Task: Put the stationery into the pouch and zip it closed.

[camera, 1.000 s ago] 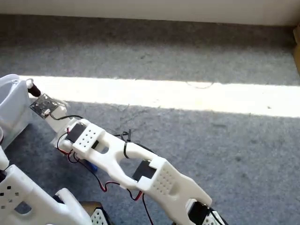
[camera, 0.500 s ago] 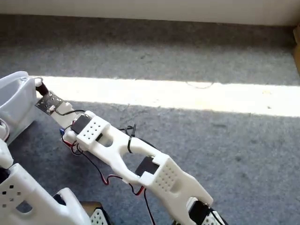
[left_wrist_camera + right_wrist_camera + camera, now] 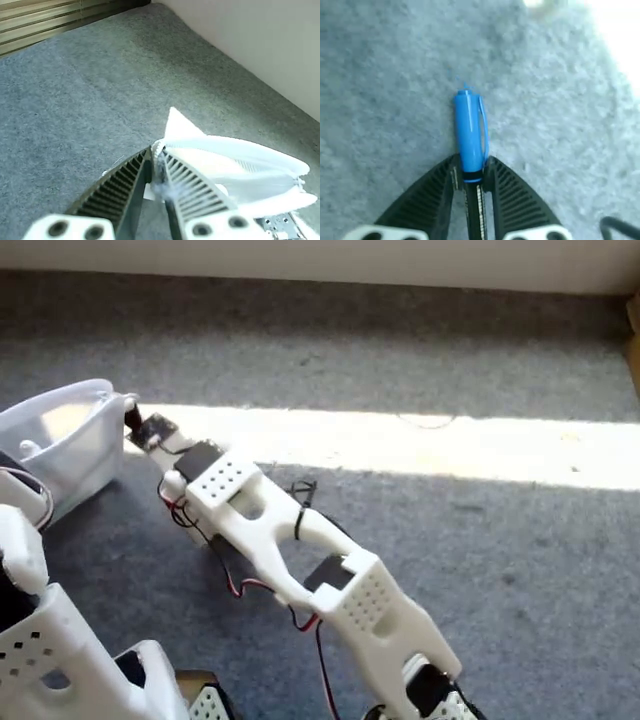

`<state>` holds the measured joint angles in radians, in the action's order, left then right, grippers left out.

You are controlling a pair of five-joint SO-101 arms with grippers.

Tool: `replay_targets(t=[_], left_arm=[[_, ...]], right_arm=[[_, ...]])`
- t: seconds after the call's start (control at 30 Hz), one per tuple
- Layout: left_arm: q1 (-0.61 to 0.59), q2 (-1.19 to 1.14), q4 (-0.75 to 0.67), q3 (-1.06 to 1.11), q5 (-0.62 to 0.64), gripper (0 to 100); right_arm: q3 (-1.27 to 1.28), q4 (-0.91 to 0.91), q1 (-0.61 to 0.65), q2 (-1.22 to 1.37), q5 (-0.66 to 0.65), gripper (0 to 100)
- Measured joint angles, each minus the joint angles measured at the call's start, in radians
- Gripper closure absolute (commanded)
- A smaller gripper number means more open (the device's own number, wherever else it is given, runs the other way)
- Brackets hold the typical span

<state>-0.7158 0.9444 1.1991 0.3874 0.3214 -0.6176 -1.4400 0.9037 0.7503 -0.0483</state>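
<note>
The translucent white pouch (image 3: 62, 436) is at the left of the high view, its mouth turned toward the right arm (image 3: 270, 540). In the left wrist view my left gripper (image 3: 156, 162) is shut on the pouch's (image 3: 240, 160) edge, holding it above the grey carpet. My right gripper (image 3: 470, 162) is shut on a blue pen (image 3: 469, 125), whose capped end sticks out beyond the fingertips over the carpet. Seen from above, the right arm's wrist (image 3: 152, 430) is right beside the pouch's mouth, and the arm hides the pen.
Grey carpet (image 3: 450, 360) covers the floor, crossed by a bright band of sunlight (image 3: 420, 445). The left arm's white body (image 3: 50, 650) fills the near left corner. A pale wall (image 3: 260, 45) runs along the far side.
The right arm has swung rightward, bringing its wrist up to the pouch's mouth. The pouch has shifted right, and the pen has gone under the arm.
</note>
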Motion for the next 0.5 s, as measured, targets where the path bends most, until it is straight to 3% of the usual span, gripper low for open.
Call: replay_targets(t=[0.33,0.5], left_arm=[[0.167,0.0,-0.038,-0.002,0.0,95],[0.279,0.0,-0.038,-0.057,0.0,95]], right_arm=[[0.0,-0.176,-0.063,-0.009,-0.002,99.4],[0.0,-0.25,-0.12,-0.135,-0.003,99.4]])
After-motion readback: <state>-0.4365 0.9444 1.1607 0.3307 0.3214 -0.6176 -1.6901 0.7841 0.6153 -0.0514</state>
